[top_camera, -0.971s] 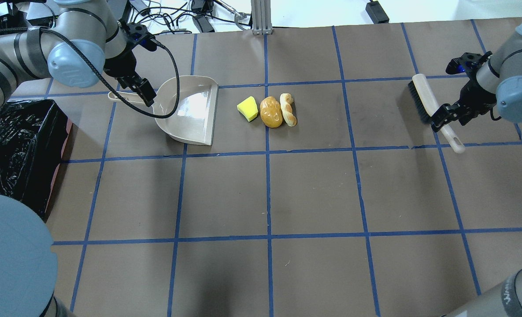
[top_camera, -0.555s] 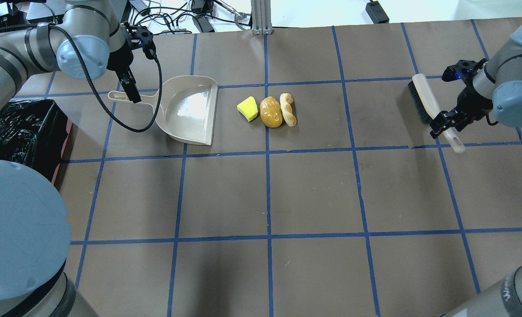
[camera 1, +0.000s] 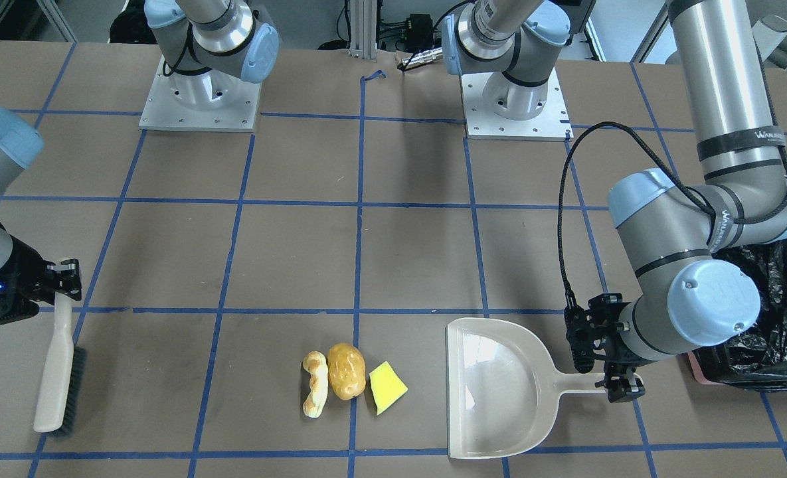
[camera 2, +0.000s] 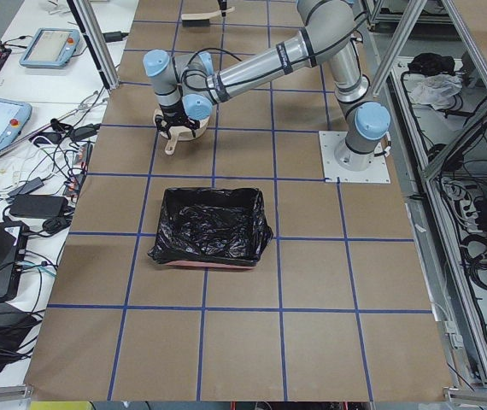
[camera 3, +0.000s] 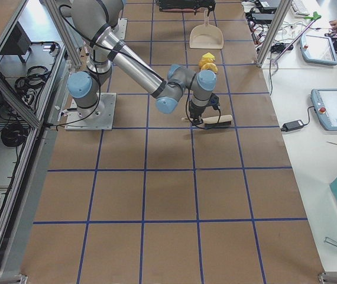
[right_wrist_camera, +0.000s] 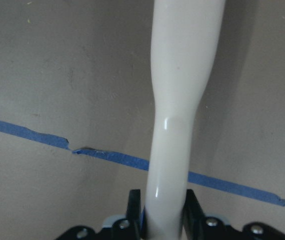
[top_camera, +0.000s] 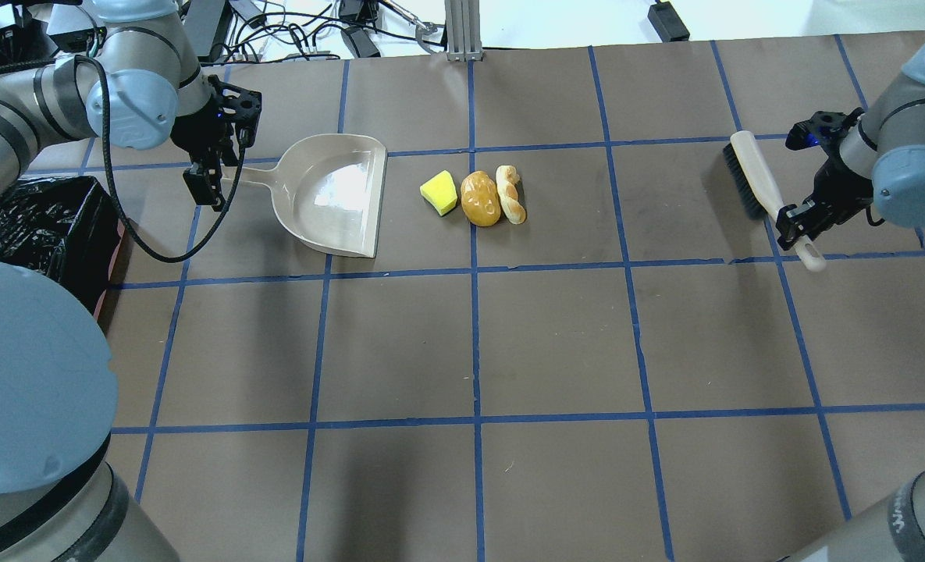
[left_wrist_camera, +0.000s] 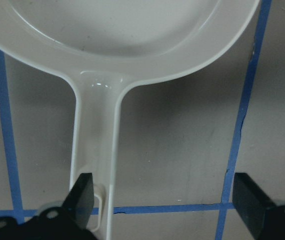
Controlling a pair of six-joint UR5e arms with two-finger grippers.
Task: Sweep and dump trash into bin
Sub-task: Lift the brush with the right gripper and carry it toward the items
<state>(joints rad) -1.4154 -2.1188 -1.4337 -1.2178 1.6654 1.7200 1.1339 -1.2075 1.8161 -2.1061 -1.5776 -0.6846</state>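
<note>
Looking left to right across brown, blue-taped table paper (top_camera: 556, 343): passing the black-lined bin (top_camera: 33, 234) at the edge. Holding the left gripper (left_wrist_camera: 165, 189) spread wide at the dustpan (top_camera: 337, 195) handle's end, off-centre; probably needing centring before closing. Finding the trash (top_camera: 481, 199) lying in a tight row just off the pan's mouth: yellow-green sponge (top_camera: 439, 193), glossy potato lump (top_camera: 481, 204), pale twisted bread (top_camera: 510, 193). Clamping the brush (top_camera: 751, 176) handle in the right gripper (top_camera: 798, 222).

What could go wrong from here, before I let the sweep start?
1. The left hand is open with the handle of the beige plastic dustpan hard by one finger, off-centre; closing may twist the pan.
2. The right hand grips the cream brush with black bristles near its handle's end, so it may pivot under load.
3. The golden-brown potato-like lump could roll past the pan's mouth.
</note>
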